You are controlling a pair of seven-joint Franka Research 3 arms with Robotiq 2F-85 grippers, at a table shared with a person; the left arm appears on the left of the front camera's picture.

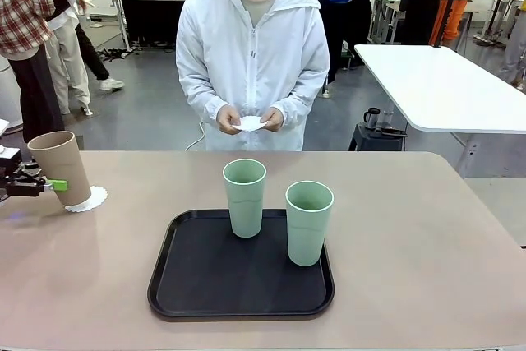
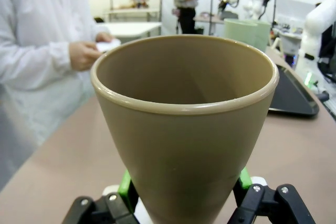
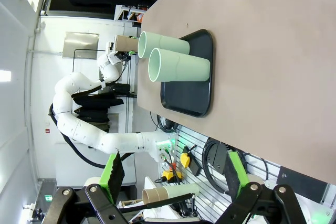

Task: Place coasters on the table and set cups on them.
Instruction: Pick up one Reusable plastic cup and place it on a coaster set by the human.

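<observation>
- Tool on the left arm (image 2: 184, 198) is clamped on the lower part of the tan-brown cup (image 1: 59, 162), with a green pad pressed against each side of it.
- That cup leans slightly at the left edge of the table (image 1: 427, 236), its base on a white lacy coaster (image 1: 94, 199) that peeks out on the cup's right side.
- Right tool (image 3: 174, 177) stands wide open with nothing between its fingers, held off to the side of the table.
- Two pale green cups (image 1: 245, 196) stand upright and near each other on the black tray (image 1: 189, 293) at the middle of the table: one at the tray's far edge, the other (image 1: 309, 221) nearer the robot and to the right.
- Beyond the far edge, the person's hands (image 1: 226, 118) hold another coaster (image 1: 250, 123) in front of a white jacket.
</observation>
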